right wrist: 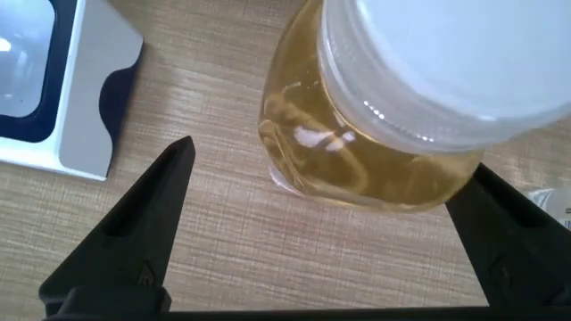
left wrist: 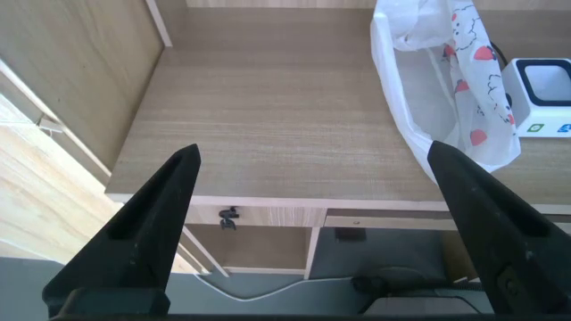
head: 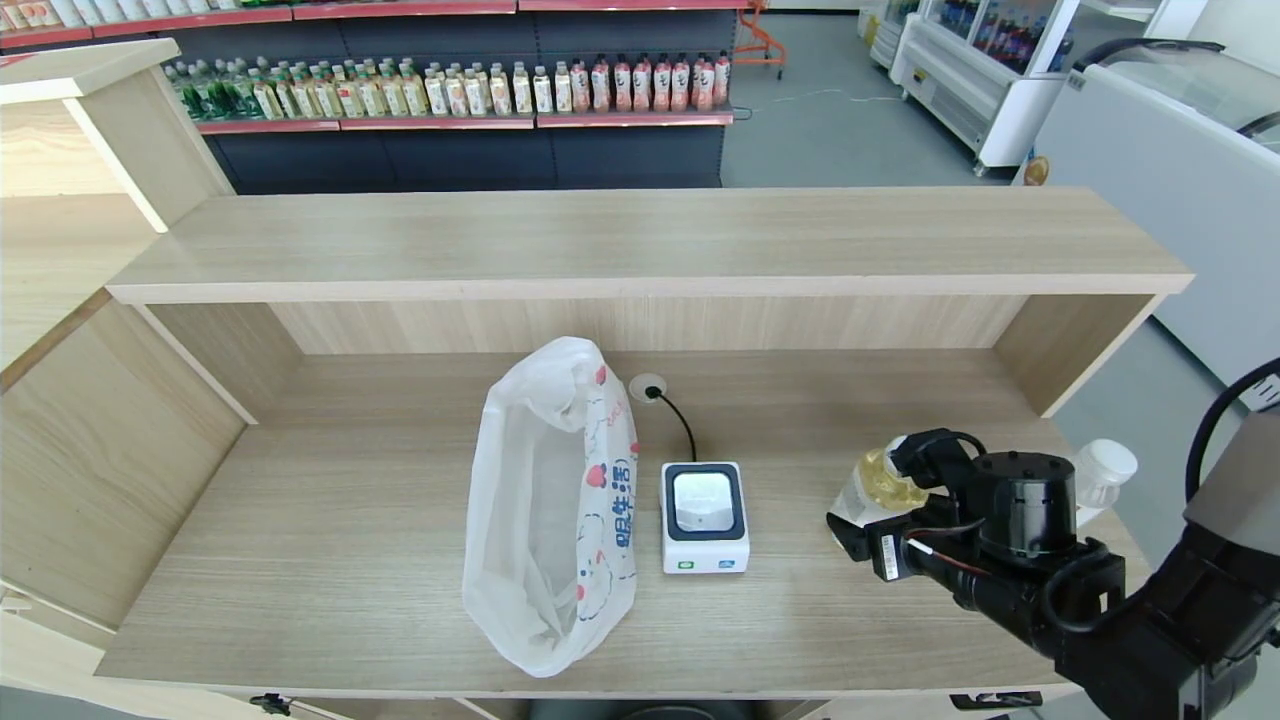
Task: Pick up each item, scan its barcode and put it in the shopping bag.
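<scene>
A clear bottle of yellow drink (head: pixel 880 485) with a white cap rests on the counter's right side. My right gripper (head: pixel 872 496) is open and straddles it. In the right wrist view the bottle (right wrist: pixel 357 160) lies between the two black fingers (right wrist: pixel 134 232), with a gap on one side. The white shopping bag (head: pixel 550 510) lies open-mouthed at the counter's middle. The white barcode scanner (head: pixel 704 515) sits just right of it. My left gripper (left wrist: pixel 314 150) hangs open and empty, off the counter's front edge, with the bag (left wrist: pixel 446 80) and scanner (left wrist: pixel 544 89) beyond.
A second bottle with a white cap (head: pixel 1100 475) stands behind my right arm near the counter's right end. The scanner's black cable (head: pixel 680 420) runs to a hole at the back. A raised wooden shelf (head: pixel 640 240) and side walls enclose the counter.
</scene>
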Robot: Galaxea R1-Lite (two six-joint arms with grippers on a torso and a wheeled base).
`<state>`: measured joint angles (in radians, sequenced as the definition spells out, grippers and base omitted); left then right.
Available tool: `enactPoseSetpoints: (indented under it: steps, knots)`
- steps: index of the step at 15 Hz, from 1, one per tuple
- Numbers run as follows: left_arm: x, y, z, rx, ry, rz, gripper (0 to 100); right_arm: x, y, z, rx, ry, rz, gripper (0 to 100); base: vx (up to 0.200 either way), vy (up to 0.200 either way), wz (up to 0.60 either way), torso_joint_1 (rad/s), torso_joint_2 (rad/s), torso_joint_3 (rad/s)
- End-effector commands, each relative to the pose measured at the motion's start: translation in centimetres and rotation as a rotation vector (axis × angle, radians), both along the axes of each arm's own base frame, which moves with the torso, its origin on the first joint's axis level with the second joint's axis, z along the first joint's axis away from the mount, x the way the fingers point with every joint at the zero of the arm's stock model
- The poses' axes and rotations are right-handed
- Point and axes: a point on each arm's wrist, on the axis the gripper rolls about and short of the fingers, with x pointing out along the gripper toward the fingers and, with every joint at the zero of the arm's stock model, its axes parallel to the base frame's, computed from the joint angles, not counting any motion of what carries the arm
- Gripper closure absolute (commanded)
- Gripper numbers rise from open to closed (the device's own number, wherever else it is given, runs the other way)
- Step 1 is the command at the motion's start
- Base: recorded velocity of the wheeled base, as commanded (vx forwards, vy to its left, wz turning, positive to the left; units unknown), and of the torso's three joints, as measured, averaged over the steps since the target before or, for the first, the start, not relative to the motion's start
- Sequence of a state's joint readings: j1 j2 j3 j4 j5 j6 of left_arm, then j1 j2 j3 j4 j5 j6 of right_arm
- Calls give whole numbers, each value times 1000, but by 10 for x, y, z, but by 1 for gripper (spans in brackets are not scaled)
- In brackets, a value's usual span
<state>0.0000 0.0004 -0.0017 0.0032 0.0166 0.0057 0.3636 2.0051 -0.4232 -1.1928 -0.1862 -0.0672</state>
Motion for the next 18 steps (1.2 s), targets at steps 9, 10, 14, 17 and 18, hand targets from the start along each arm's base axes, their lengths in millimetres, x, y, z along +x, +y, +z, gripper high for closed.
enactPoseSetpoints:
  steps: [9, 10, 14, 17, 18]
  knots:
    - [0, 0, 0, 0, 0, 0, 0, 31, 18, -13, 2, -62, 27, 0, 0, 0, 0, 0, 0, 0]
    - [0, 0, 0, 0, 0, 0, 0, 33, 19, -14, -1, -67, 30, 0, 0, 0, 0, 0, 0, 0]
    - [0, 0, 0, 0, 0, 0, 0, 34, 21, -18, -5, -72, 65, 0, 0, 0, 0, 0, 0, 0]
    - [0, 0, 0, 0, 1, 0, 0, 39, 23, -21, -3, -73, 64, 100, 0, 0, 0, 0, 0, 0]
    - [0, 0, 0, 0, 0, 0, 0, 42, 25, -22, -2, -79, 66, 100, 0, 0, 0, 0, 0, 0]
